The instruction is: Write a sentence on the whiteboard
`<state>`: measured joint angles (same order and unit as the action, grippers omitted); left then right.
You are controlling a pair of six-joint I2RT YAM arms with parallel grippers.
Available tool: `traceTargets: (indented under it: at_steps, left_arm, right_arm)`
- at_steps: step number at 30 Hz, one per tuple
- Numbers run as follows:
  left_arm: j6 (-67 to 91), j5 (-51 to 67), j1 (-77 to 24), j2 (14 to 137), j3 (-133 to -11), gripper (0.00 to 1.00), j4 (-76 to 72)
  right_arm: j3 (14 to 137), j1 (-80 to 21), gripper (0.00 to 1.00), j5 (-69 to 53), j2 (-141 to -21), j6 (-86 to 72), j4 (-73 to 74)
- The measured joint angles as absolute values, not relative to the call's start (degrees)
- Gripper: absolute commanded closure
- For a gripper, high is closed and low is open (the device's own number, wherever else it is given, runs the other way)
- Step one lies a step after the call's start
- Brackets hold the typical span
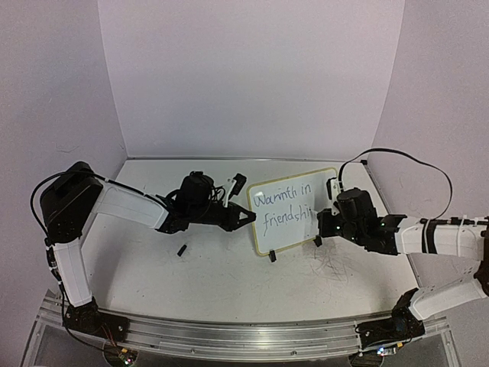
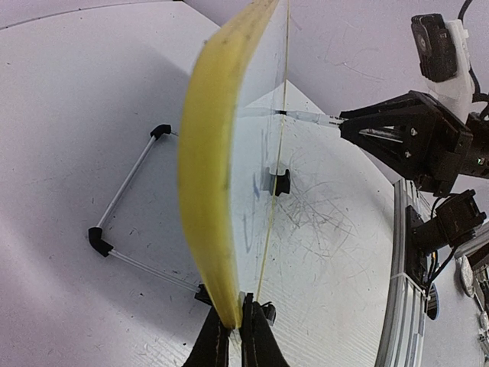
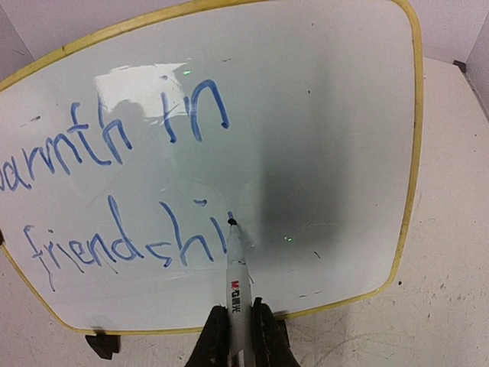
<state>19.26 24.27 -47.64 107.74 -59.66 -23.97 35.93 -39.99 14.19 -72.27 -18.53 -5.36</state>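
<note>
The whiteboard (image 1: 294, 229), white with a thin yellow frame, stands tilted on two black clips at mid-table. The sentence (image 1: 283, 205) on it is blue handwriting in two lines, "Warmth in" and "friendshi" (image 3: 114, 245). My left gripper (image 1: 246, 217) is shut on the board's left edge; in the left wrist view its jaws (image 2: 237, 325) pinch the yellow rim (image 2: 208, 168). To the right of the board, my right gripper (image 1: 325, 223) is shut on a white marker (image 3: 238, 283). The marker's dark tip touches the board just after the last letter.
A small black cap (image 1: 182, 250) lies on the table left of the board. A thin wire frame with black corners (image 2: 130, 206) lies behind the board. Grey scribbles (image 1: 332, 264) mark the tabletop. An aluminium rail (image 1: 229, 332) runs along the near edge. Walls close the back and sides.
</note>
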Motion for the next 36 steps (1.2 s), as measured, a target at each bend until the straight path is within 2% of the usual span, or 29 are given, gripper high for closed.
traceTargets:
  at_steps: [15,36]
  left_arm:
    - [18.9,24.3,-47.6,107.7,-59.7,1.0,-24.0]
    - [18.8,24.3,-47.6,107.7,-59.7,1.0,-24.0]
  right_arm:
    - [35.6,-40.0,1.0,11.7,-72.9,-22.6,1.8]
    - [37.7,-38.2,1.0,12.4,-71.2,-17.4,-3.7]
